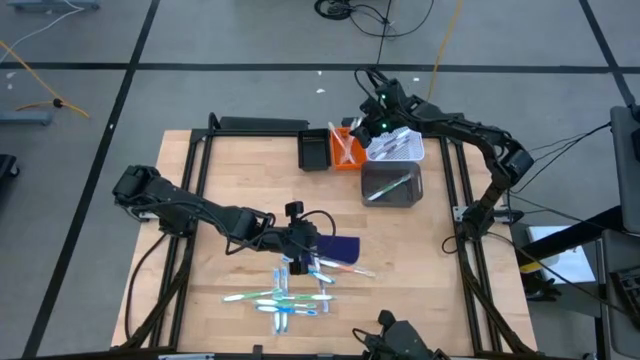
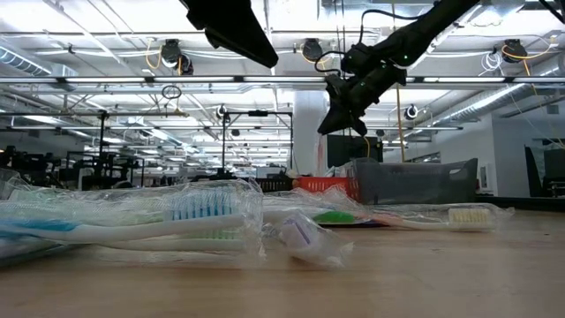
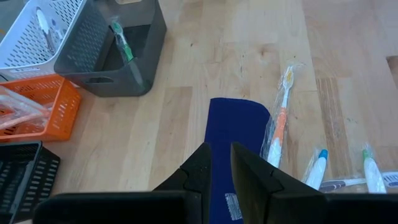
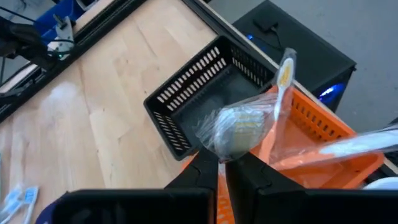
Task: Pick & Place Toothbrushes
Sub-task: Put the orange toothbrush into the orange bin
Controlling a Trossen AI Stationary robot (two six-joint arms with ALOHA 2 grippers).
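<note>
Holding one wrapped orange toothbrush (image 4: 281, 74) tightly, head up, the right hand (image 4: 222, 163) hangs over the orange bin (image 1: 345, 150). Left hand (image 3: 222, 163), fingers nearly closed, hovers above the blue mat (image 3: 239, 118); loose toothbrushes (image 1: 290, 298) lie crosswise on the counter (image 1: 230, 180).

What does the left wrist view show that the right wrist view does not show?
Only the left wrist view shows the dark grey plastic bin holding a green toothbrush. Only the right wrist view shows the right gripper, its fingers shut on a plastic-wrapped orange toothbrush. Both show the orange basket, the black slotted bin and the wooden table.
</note>
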